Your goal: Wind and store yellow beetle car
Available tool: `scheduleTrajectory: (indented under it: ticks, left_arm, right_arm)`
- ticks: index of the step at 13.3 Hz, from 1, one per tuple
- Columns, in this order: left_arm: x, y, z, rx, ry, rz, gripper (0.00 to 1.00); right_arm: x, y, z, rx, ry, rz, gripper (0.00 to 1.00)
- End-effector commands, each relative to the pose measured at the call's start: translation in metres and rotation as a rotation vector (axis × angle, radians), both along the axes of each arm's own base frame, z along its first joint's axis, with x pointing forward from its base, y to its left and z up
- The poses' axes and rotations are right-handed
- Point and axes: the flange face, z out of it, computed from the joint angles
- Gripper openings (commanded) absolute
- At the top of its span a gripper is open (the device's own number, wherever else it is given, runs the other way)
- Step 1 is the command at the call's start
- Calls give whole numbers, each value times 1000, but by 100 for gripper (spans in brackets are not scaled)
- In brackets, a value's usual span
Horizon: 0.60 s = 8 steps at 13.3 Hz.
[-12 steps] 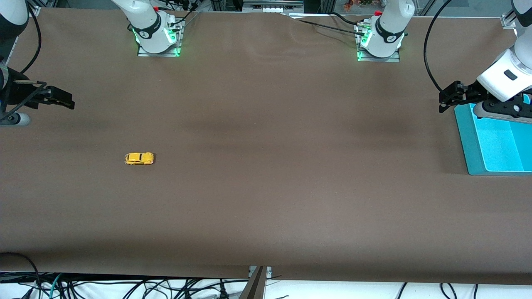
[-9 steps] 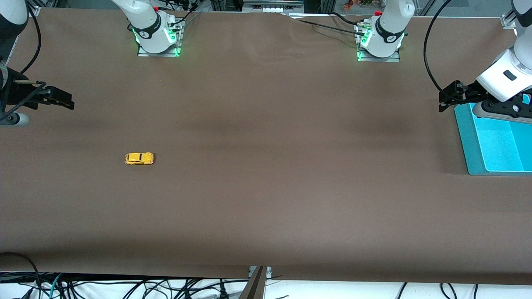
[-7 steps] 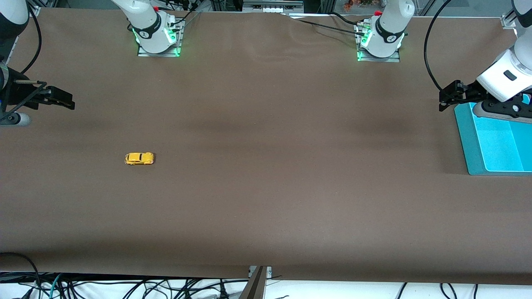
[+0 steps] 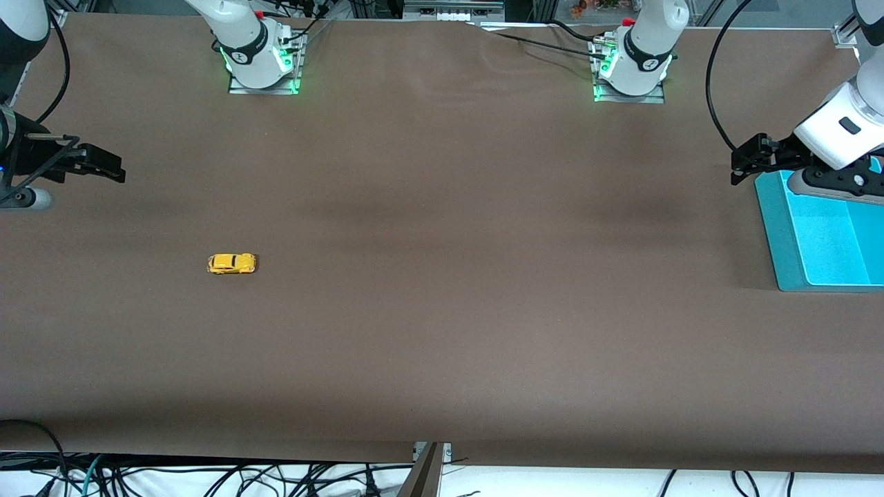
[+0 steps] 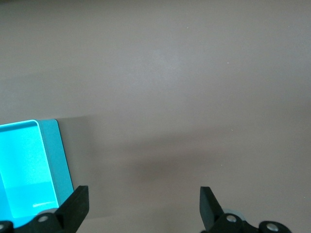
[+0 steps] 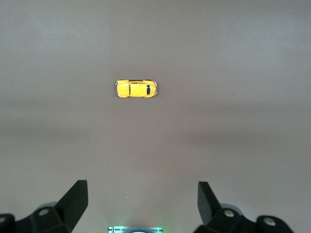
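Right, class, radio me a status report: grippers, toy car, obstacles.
Left gripper open, over the turquoise plastic tray's edge. Right gripper open, empty. Tiny yellow beetle-shaped toy car untouched on brown table. Nothing around it.

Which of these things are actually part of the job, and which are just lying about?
Part of the job:
yellow beetle car, on the table
turquoise tray, likely its storage
right claw, open
left claw, open, by the tray

Lying about:
cables under the table edge
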Motion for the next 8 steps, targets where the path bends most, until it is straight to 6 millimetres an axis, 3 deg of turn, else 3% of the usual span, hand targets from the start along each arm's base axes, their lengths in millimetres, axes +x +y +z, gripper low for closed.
scheduleTrajectory:
  ticks: [1,6,8]
  left_arm:
    - [1,1,5,17,4,-7,100]
    - [1,1,5,17,4,-7,100]
    - [1,1,5,17,5,-8,100]
  right_arm:
    - [1,-1,6,8,-10,2,100]
    - [3,7,6,39,-21,3,100]
    - [10,17,-12,42,13,24,100]
